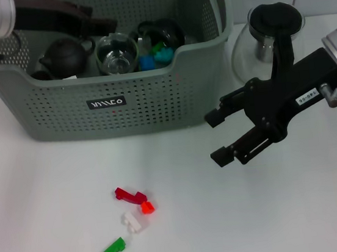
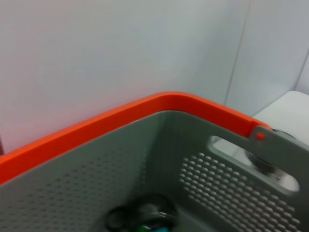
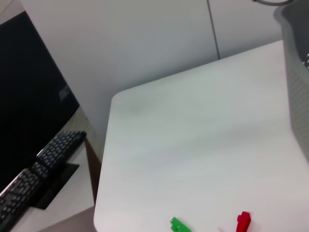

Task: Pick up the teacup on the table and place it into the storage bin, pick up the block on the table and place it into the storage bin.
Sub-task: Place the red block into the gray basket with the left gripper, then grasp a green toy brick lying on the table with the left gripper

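- While the right gripper hovers mid-right with fingers spread, holding nothing, blocks lie lower left on the table.
- Left gripper, upper left over the storage bin: finger state cannot be told.

A white table meets pale panelled walls; a keyboard sits lower at nine o'clock.

4 blocks on table before storage bin; teapot, glass teacup inside bin; glass pot right of it.
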Motion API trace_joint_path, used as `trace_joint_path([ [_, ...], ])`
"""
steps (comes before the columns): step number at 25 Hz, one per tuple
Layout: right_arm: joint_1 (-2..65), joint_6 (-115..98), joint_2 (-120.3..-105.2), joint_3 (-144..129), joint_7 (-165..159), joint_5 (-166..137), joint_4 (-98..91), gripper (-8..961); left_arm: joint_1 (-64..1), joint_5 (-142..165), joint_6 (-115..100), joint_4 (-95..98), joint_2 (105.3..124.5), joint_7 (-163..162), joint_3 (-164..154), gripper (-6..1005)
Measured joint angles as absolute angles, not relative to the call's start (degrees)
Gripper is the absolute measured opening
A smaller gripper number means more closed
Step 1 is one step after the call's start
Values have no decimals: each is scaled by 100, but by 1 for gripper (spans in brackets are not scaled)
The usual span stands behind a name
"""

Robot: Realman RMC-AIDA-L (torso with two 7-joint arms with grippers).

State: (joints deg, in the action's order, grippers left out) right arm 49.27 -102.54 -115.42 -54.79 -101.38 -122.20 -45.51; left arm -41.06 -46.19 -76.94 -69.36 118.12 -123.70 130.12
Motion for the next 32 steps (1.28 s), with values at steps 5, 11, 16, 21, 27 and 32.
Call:
trace_joint_path([
  [5,4887,-10434,-11514,-5171,-10029,-12210,-4544,924,-3846,-4707,-8966,-8132,11875,-12420,13072,642],
  [11,4817,-10617,-11460,-4751,-9931,-12208,-4494,924,-3302,-4782,-10380,-9670,12143,-12088,13148,811],
  [16,4767,-10685,-11456,-4568,-9915,-12176,-4473,925,-2957,-4696,-11041,-10176,12310,-11820,13092,892],
  [21,4712,-10649,-11429,-4466,-9914,-12068,-4462,925,-2635,-4175,-11347,-10456,12418,-11705,12631,887],
  [27,4704,-10605,-11425,-4262,-9911,-12057,-4391,925,-2429,-3414,-11332,-10276,12467,-11983,11890,885],
  [32,4678,-10554,-11425,-4177,-9892,-12056,-4383,925,-2492,-3217,-11222,-9693,12456,-12520,11693,873],
])
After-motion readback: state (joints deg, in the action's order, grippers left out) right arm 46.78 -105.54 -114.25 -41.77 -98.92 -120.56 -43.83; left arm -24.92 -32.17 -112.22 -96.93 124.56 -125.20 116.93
